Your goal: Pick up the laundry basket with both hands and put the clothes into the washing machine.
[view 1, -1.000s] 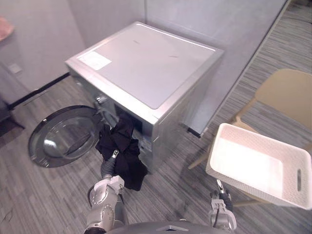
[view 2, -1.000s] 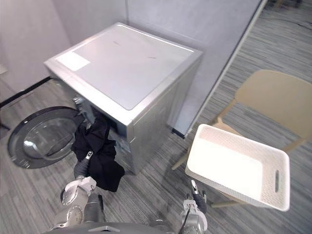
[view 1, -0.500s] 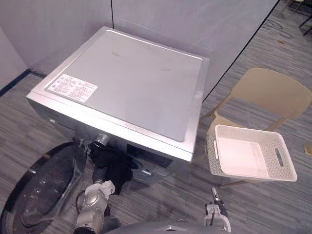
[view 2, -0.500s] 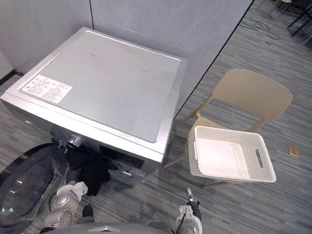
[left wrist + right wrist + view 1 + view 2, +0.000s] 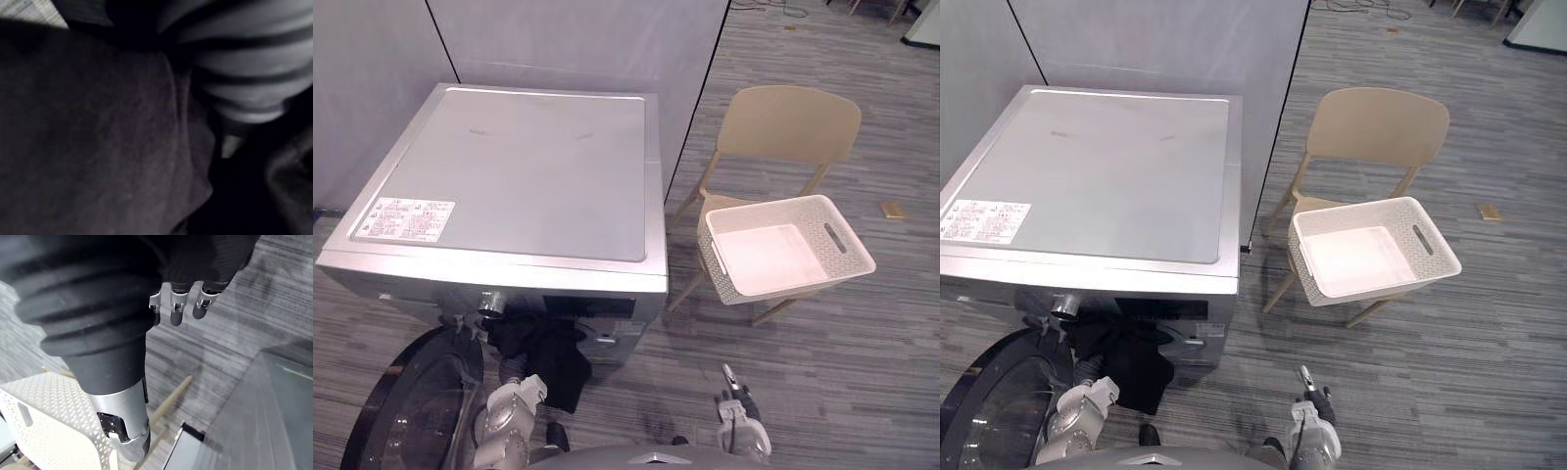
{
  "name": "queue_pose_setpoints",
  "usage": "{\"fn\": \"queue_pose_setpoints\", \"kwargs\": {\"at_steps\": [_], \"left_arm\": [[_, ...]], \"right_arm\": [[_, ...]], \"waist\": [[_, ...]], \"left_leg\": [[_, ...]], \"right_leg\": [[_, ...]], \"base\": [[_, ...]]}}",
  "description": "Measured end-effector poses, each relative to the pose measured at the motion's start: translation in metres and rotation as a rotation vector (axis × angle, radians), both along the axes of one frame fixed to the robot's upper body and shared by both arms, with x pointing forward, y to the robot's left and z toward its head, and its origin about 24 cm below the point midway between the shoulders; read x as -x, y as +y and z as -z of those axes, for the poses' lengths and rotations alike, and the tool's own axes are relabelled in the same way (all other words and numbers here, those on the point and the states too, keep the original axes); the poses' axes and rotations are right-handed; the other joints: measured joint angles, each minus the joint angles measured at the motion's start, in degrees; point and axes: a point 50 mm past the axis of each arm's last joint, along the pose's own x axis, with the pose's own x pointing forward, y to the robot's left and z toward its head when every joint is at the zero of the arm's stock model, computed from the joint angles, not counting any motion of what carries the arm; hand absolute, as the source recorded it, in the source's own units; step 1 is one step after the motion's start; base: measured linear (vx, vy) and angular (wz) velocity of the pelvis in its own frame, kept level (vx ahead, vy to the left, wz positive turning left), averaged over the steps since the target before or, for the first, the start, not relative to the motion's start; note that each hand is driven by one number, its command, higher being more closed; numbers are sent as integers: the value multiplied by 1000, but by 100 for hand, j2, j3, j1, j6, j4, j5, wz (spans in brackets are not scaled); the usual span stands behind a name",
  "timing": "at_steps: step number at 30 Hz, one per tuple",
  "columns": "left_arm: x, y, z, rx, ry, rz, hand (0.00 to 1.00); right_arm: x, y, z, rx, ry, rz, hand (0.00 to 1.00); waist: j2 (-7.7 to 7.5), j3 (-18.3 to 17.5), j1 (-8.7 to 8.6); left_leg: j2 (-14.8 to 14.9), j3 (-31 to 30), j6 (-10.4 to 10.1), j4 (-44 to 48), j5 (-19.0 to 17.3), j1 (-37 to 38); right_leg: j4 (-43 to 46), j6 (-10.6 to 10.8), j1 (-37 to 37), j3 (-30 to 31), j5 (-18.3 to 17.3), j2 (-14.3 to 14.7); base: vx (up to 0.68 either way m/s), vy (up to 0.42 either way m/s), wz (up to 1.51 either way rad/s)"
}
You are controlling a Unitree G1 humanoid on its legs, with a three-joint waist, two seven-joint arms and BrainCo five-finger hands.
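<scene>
Left robot hand (image 5: 242, 68) has pushed black clothes (image 5: 553, 352) further into washing machine (image 5: 519, 176).

A silver-grey washing machine (image 5: 519, 176) bears a white printed label (image 5: 403, 218) on its lid; black clothes (image 5: 548, 352) hang at the machine's front opening; the machine's door (image 5: 401, 421) is dark glass in a black rim; right of the machine, a white laundry basket (image 5: 715, 264) with lattice-pierced walls sits on a beige chair (image 5: 788, 122); the floor (image 5: 862, 372) around the machine is grey with fine wood-grain streaks; behind the machine, pale grey wall panels (image 5: 578, 44).
</scene>
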Motion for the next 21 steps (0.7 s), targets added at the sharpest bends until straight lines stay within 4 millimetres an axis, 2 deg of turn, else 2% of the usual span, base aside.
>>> {"fn": "queue_pose_setpoints", "kwargs": {"at_steps": [1, 2, 3, 4, 5, 7, 9, 10, 11, 12, 13, 14, 16, 17, 21], "left_arm": [[-3, -2, -3, 5, -18, 13, 100], [-5, -5, -9, 15, -51, 21, 100], [-6, -8, -12, 22, -67, 24, 100], [-12, -14, -17, 38, -101, 39, 100], [-12, -18, -16, 47, -95, 53, 100], [-13, -30, -18, 66, -107, 101, 100], [-12, -35, -17, 79, -107, 119, 100], [-12, -35, -17, 80, -105, 119, 100], [-12, -37, -16, 84, -100, 126, 100], [-12, -38, -13, 80, -84, 136, 100], [-11, -38, -10, 78, -70, 138, 100], [-10, -32, -7, 54, -51, 148, 100], [-10, -24, -6, 24, -45, 160, 100], [-12, -20, -7, 5, -50, 170, 100], [-32, -32, -19, -3, -113, 241, 100]], "right_arm": [[-2, 6, 0, -4, -5, -29, 0], [-4, 8, -3, -1, -20, -47, 0], [-3, 8, -4, 4, -29, -52, 0], [-4, 1, -8, 31, -51, -62, 0], [-5, -2, -8, 37, -50, -64, 0], [2, -11, -8, 58, -39, -45, 0], [15, -17, -2, 64, 9, -28, 0], [19, -19, 0, 65, 25, -27, 0], [28, -22, 3, 70, 53, -18, 0], [36, -24, 6, 67, 84, -6, 0], [39, -22, 9, 56, 101, -4, 0], [44, -14, 14, 26, 124, -5, 0], [40, -6, 15, 1, 123, -9, 0], [33, -4, 14, -5, 107, -13, 0], [5, -10, 6, 12, 39, -6, 0]], "waist": [[-8, 184, 26], [16, 397, 107], [37, 407, 172], [110, 441, 231], [146, 438, 174], [103, 382, 114], [102, 378, -3], [108, 375, -52], [175, 338, -109], [143, 275, -161], [40, 227, -203], [-22, 195, -246], [-57, 181, -226], [-71, 172, -223], [161, 174, -129]], "left_leg": [[108, -86, -36, 485, -100, -5], [277, -183, -207, 1155, -323, -57], [334, -277, -271, 1423, -462, -141], [466, -480, -341, 1676, -884, -302], [484, -452, -246, 1655, -952, -406], [442, -444, 64, 1718, -981, -480], [519, -1063, 99, 2065, -1087, -639], [534, -1208, 105, 1958, -1090, -581], [557, -1419, 149, 1423, -1102, -369], [459, -1389, -414, 1015, -854, -193], [322, -1373, -406, 996, -841, -169], [169, -1357, -503, 1098, -805, -284], [145, -1353, -505, 1194, -863, -309], [113, -1328, -492, 1209, -881, -310], [6, -1211, -271, 1333, -1032, -677]], "right_leg": [[54, -86, 211, -110, -132, 19], [215, -85, 401, -225, -367, 80], [302, -92, 405, -265, -589, 102], [535, 235, 295, -310, -1143, 159], [669, 92, 214, -269, -1220, 139], [693, 67, -23, -219, -1206, -25], [625, 11, -204, -56, -1171, -52], [608, 14, -227, -19, -1171, -56], [551, 73, -233, 36, -1150, -47], [479, 278, -215, 92, -1036, -144], [402, 286, -202, 153, -1010, -248], [231, 336, -163, 227, -667, -342], [-71, 478, -52, 200, -308, -387], [-325, 630, 30, 137, -41, -462], [-643, 866, -245, 88, 721, -610]], "base": [[-154, -108, 1], [-193, -127, -9], [-328, -179, -23], [-312, -98, -7], [-307, -74, 9], [-134, -28, 7], [-57, 22, -23], [3, 121, -14], [47, 162, -8], [66, 174, 1], [145, 202, 13], [144, 175, 14], [121, 165, -2], [66, 152, -14], [-28, 147, -12]]}}
